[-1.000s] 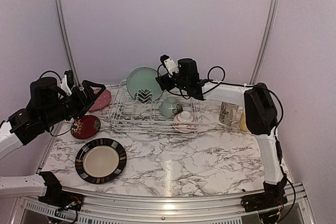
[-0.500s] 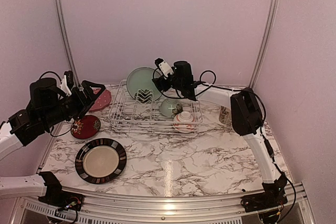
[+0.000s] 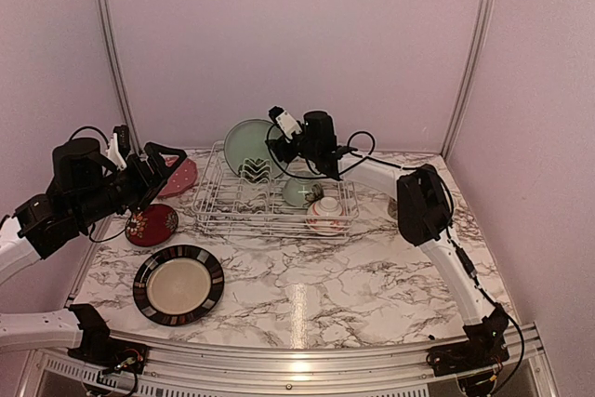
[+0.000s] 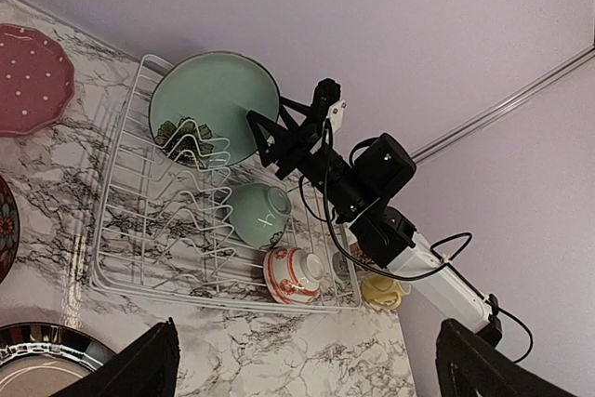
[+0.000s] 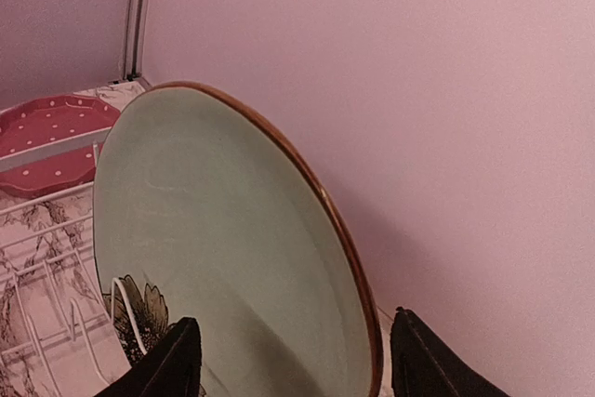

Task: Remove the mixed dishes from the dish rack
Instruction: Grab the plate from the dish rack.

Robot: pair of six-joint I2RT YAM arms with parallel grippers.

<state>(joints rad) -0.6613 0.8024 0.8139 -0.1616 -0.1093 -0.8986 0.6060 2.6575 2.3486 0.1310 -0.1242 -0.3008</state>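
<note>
Green plate point(image 5: 223, 230) (upright), right gripper point(image 5: 293, 341) astride

Camera positions, as I read them from my station:
- Top external: high at the near edge, facing down and forward, takes in the whole table point(image 3: 372, 276).
- Left wrist: well back at the left, tilted, facing right across the dish rack point(image 4: 121, 230).
- Right wrist: very close, facing the pale green plate point(image 5: 214, 230).
- Shared by all three: that plate and the rack wires.
</note>
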